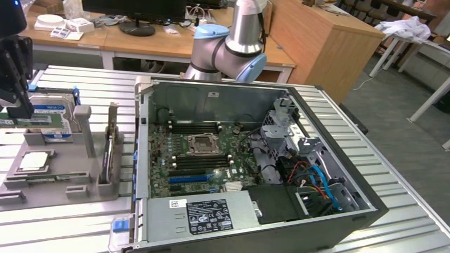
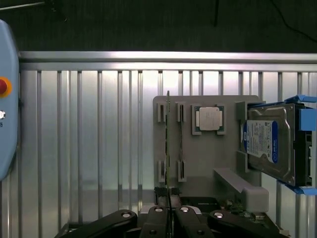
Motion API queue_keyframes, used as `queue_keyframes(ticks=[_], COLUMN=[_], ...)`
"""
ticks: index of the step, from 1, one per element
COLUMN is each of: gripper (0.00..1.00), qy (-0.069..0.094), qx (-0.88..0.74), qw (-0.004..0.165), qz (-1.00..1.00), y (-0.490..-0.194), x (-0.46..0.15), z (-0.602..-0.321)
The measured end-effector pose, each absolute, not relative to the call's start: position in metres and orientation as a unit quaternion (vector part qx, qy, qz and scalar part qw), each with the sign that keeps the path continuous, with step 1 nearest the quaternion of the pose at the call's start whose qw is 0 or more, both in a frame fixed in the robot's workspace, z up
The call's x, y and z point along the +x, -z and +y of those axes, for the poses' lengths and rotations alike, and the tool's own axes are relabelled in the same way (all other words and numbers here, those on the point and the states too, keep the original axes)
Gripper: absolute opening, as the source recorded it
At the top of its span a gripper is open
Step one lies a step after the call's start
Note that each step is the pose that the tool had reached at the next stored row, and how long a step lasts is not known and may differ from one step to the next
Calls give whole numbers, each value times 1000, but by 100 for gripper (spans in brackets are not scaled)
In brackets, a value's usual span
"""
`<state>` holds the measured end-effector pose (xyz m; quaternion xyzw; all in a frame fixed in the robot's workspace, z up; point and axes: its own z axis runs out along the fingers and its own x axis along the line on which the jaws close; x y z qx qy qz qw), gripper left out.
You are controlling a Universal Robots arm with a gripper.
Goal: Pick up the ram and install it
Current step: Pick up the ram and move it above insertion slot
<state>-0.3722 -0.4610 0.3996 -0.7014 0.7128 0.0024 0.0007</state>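
In the exterior view, a ribbed metal worktop (image 1: 351, 132) carried an open computer case (image 1: 260, 158), with wooden desks (image 1: 309, 37) behind. A grey holder (image 1: 63, 163) sat toward the worktop's edge at the exterior view's left. Another ram (image 1: 113, 142) stick stood on edge in it. The arm (image 1: 239, 47) rose beyond the case, and the gripper (image 1: 18, 105) hung over the holder's ram slots.

In the wrist view, the gripper (image 2: 167, 192) was closed and held a ram stick. It hung above the holder (image 2: 208, 163), in line with the ram slots. 1 processor (image 2: 209, 119) lay between the ram and the hard drive (image 2: 270, 144).
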Motion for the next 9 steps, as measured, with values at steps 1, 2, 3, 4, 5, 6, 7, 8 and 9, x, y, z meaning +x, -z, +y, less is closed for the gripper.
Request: queue_keyframes(ticks=[1, 2, 3, 4, 5, 6, 7, 8, 9], gripper=[12, 12, 12, 12, 12, 12, 12, 12, 12], qy=[-2, -2, -2, -2, -2, -2, -2, -2, -2], qx=[-701, -701, -701, -701, -701, -701, -701, -701, -701], qw=[1, 1, 1, 1, 1, 1, 1, 1, 1], qz=[713, 713, 713, 713, 713, 713, 713, 713, 713], y=[-400, -400, -400, -400, -400, -400, -400, -400, -400], x=[-372, -372, -371, -370, -369, -368, -367, -366, -366], z=[-461, -461, -461, -461, -461, -461, -461, -461, -461])
